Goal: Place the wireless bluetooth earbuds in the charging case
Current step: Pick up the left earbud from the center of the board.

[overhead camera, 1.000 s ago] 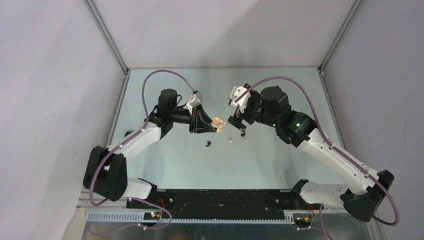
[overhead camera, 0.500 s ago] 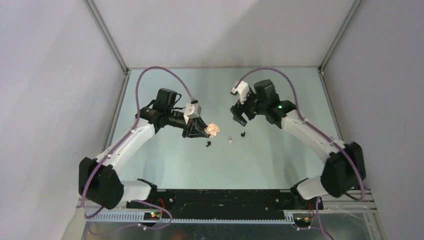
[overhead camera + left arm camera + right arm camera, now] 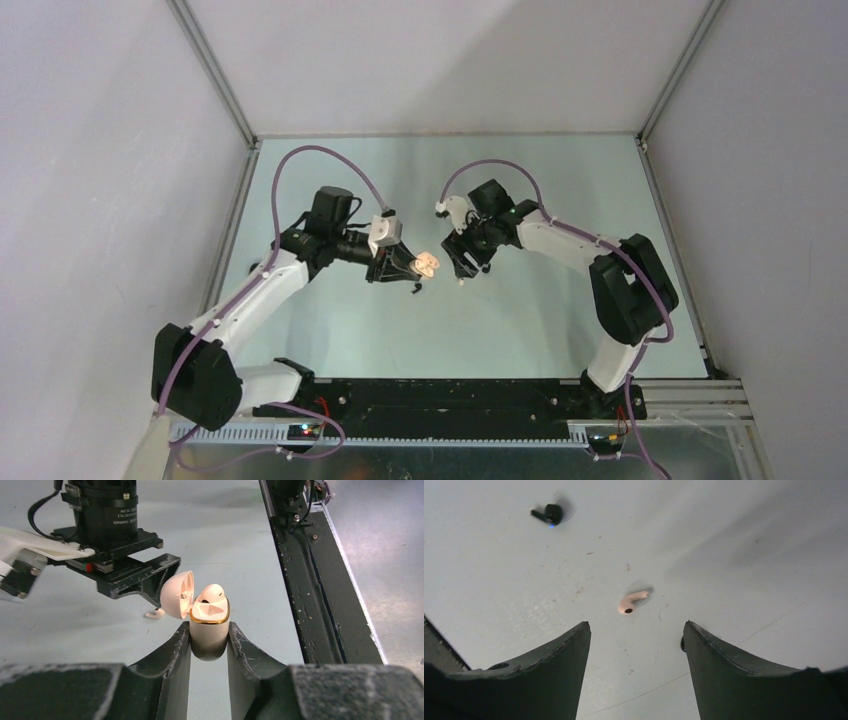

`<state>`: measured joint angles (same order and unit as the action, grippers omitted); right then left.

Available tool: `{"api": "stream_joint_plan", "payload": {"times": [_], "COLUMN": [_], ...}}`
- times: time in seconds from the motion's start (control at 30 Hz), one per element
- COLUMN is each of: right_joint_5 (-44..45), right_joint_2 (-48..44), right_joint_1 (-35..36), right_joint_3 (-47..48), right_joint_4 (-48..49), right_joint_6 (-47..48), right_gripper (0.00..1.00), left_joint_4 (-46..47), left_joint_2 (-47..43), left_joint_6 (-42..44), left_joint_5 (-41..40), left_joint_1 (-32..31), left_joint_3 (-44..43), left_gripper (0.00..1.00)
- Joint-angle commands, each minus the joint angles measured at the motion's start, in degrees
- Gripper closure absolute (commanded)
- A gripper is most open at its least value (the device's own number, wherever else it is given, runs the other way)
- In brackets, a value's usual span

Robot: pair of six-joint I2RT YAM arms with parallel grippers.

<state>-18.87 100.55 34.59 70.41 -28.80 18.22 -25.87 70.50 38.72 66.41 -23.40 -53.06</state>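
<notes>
Between the closed fingers of my left hand (image 3: 209, 632) sits the case (image 3: 209, 617), upright, lid open, one cream bud (image 3: 212, 592) resting in its top. My right hand (image 3: 636, 626) hangs wide open and empty over the bench (image 3: 734, 550), a second cream bud (image 3: 631, 602) lying below its gap, a black bud (image 3: 551, 514) farther off.

One charging case (image 3: 209, 636). Two cream-white earbuds: the seated earbud (image 3: 212, 592) and the loose earbud (image 3: 631, 602). One black earbud (image 3: 549, 514) shows plainly; a dark speck (image 3: 682, 644) at a finger's edge may be a second, too hidden to tell. Two hands: left hand (image 3: 209, 629), right hand (image 3: 636, 625)
</notes>
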Motion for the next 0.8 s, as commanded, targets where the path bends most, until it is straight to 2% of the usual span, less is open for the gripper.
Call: {"api": "stream_joint_plan", "payload": {"times": [0.0, 0.1, 0.17, 0.3, 0.43, 0.57, 0.77], "right_joint_5": [-7.36, -9.21, -12.41, -13.37, -15.28, -14.03, -11.88], "right_joint_2": [-1.79, -5.00, -7.32, -9.63, -7.62, -5.98, -3.79], "right_joint_1": [0.16, -0.73, -1.88, -2.93, -3.52, -2.83, -0.72], "right_joint_3": [1.94, -1.08, -3.77, -9.52, -10.68, -15.24, -18.61], "right_joint_4": [-4.81, -2.71, -1.41, 3.02, 1.11, 8.48, 17.51], "right_joint_6": [8.21, 17.26, 29.32, 43.37, 57.19, 64.28, 68.88], "right_gripper": [0.25, 0.20, 0.20, 0.22, 0.30, 0.29, 0.28], "left_joint_4": [3.31, 3.07, 2.14, -0.64, -3.55, -5.73, -7.26], "left_joint_2": [-0.89, -0.89, -0.77, -0.47, -0.25, -0.36, -0.42], "left_joint_6": [-1.09, -0.69, 0.00, 1.98, 4.11, 6.09, 7.22], "left_joint_5": [0.38, 0.66, 0.81, 1.37, 2.12, 2.61, 2.75], "left_joint_1": [-0.75, -0.69, -0.70, -0.77, -0.72, -0.73, -0.68], "left_joint_3": [-0.15, -0.15, -0.40, -1.64, -2.71, -3.30, -3.71], "left_gripper": [1.00, 1.00, 1.00, 1.00, 1.00, 1.00, 1.00]}}
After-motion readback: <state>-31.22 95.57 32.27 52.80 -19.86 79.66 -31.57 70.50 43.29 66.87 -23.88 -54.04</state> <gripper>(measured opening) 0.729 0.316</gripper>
